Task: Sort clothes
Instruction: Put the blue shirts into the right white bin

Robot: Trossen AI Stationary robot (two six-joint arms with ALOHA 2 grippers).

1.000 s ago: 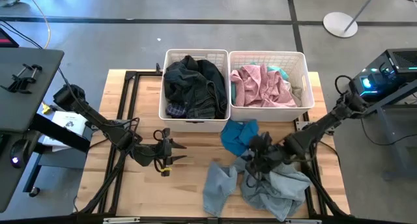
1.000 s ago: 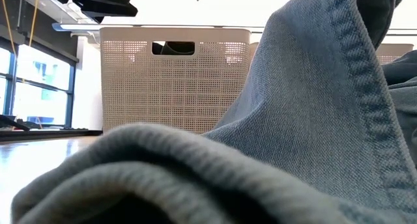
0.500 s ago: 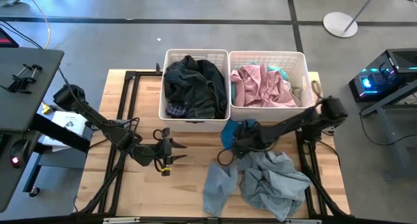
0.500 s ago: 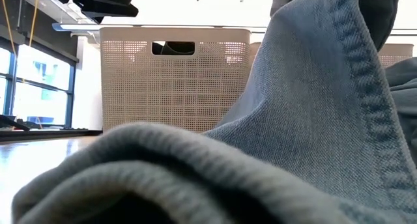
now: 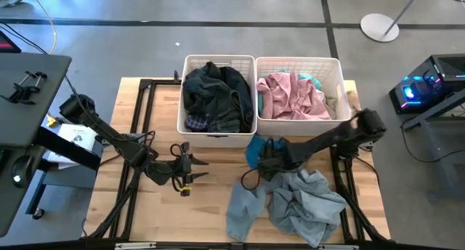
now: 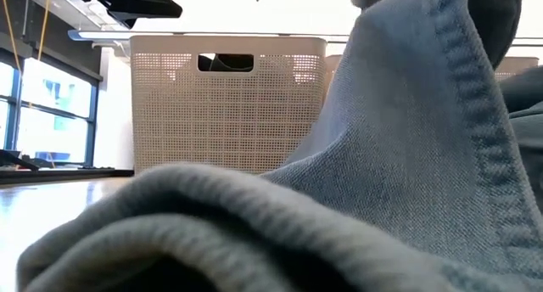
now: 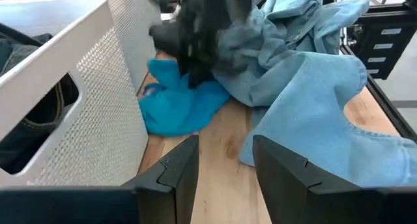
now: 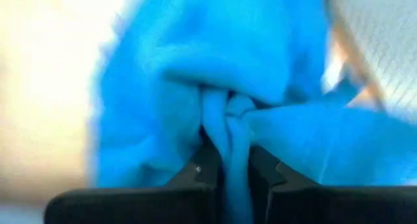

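Note:
A teal garment [image 5: 256, 145] lies crumpled on the table against the front of the white baskets, and my right gripper [image 5: 264, 163] is shut on it. A pale blue denim garment [image 5: 292, 203] sprawls over the near right of the table and fills the low view [image 6: 399, 156]. The left basket [image 5: 190, 126] holds dark clothes [image 5: 216, 97]; the right basket [image 5: 336, 74] holds a pink garment [image 5: 290, 94]. My left gripper [image 5: 193, 170] waits open at the left, its fingers pointing toward the teal garment [image 7: 179, 107] with nothing between them. My right gripper pinches a bunched-up fold of the teal garment [image 8: 227, 123] between its two fingers; several layers are gathered in the gap. The fingers come from the table's right, slanting down. The rest of the garment lies on the table.
The two white baskets stand side by side at the table's far middle. Black frame rails [image 5: 142, 126] run along the table's edges. Bare wood [image 5: 211, 206] shows between my left gripper and the denim garment.
My right gripper has left the denim garment and gone toward the table's far left, down onto the teal garment, with its arm stretched out low. The denim still lies crumpled where the gripper was.

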